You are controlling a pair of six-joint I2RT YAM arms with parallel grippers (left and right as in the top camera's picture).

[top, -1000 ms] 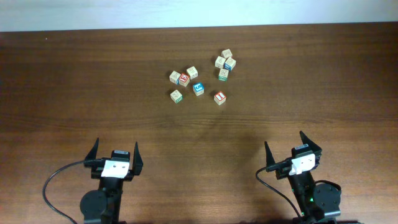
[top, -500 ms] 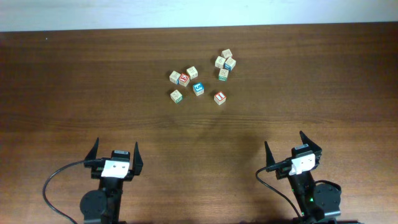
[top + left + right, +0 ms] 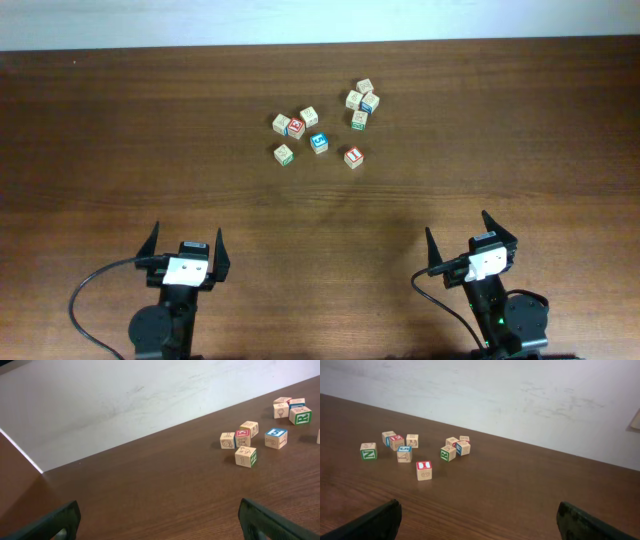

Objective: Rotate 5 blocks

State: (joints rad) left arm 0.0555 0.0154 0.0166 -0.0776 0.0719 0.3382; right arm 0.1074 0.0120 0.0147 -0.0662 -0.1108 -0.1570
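Several small pale-wood letter cubes lie scattered at the far middle of the table, not in a line. A left group holds a red-marked cube [image 3: 296, 127], a blue-marked cube [image 3: 319, 143] and a green-marked cube [image 3: 285, 154]. A lone red-marked cube [image 3: 353, 157] sits to their right. A right cluster holds a green-marked cube [image 3: 360, 119] and a blue-marked one [image 3: 370, 102]. My left gripper [image 3: 186, 240] and right gripper [image 3: 460, 238] stand open near the front edge, far from the cubes, with nothing between their fingers. In the right wrist view the lone red cube [image 3: 424, 470] is nearest.
The dark wooden table [image 3: 120, 140] ends at a pale wall behind the cubes. In the left wrist view the cubes sit at the upper right, the green-marked cube [image 3: 245, 456] closest. A black cable [image 3: 85, 290] loops beside the left arm's base.
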